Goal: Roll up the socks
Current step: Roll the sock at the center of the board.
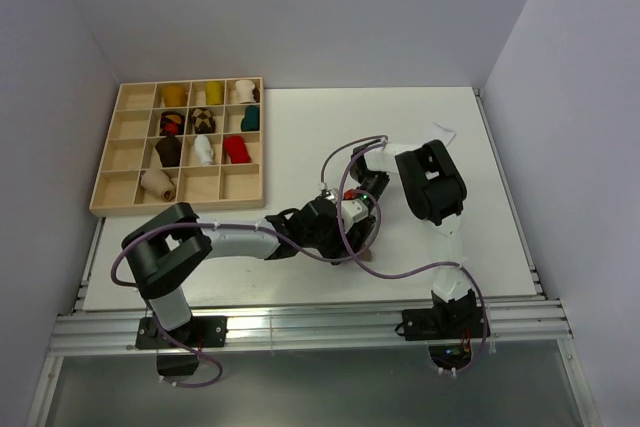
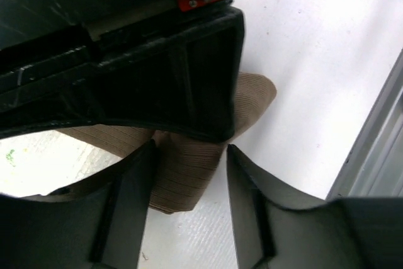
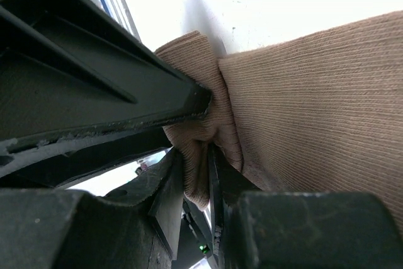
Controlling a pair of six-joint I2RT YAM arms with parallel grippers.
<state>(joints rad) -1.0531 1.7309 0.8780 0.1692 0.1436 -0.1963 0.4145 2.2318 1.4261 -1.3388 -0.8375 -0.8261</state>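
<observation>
1. On the far left of the table [image 1: 300, 117] sits a wooden tray [image 1: 108, 152]. It has rolled-up socks [image 1: 203, 122] in some of its boxes.
2. The left gripper [image 2: 189, 155] is open. One finger is on each side of the brown sock [image 2: 252, 99], and there is a little gap by one finger, so it is not squeezing.
3. The brown sock lies flat on the table, near the middle and close to the front edge, under both grippers.
4. The right gripper [image 3: 195, 162] is closed on a bunched-up fold of the brown sock, pinching it tight.
5. I think the rolling has just begun. The end is grabbed, but most of the sock is flat.
6. Next, I think the right gripper must turn the pinched end over and over. The left gripper should hold the rest down. If the pinch slips, the roll may come undone.
7. The top camera shows the tray and both arms meeting, but the arms hide nearly all of the sock.
8. The left wrist camera shows the gap by the finger.
9. Only the right wrist camera shows the pinch up close.
</observation>
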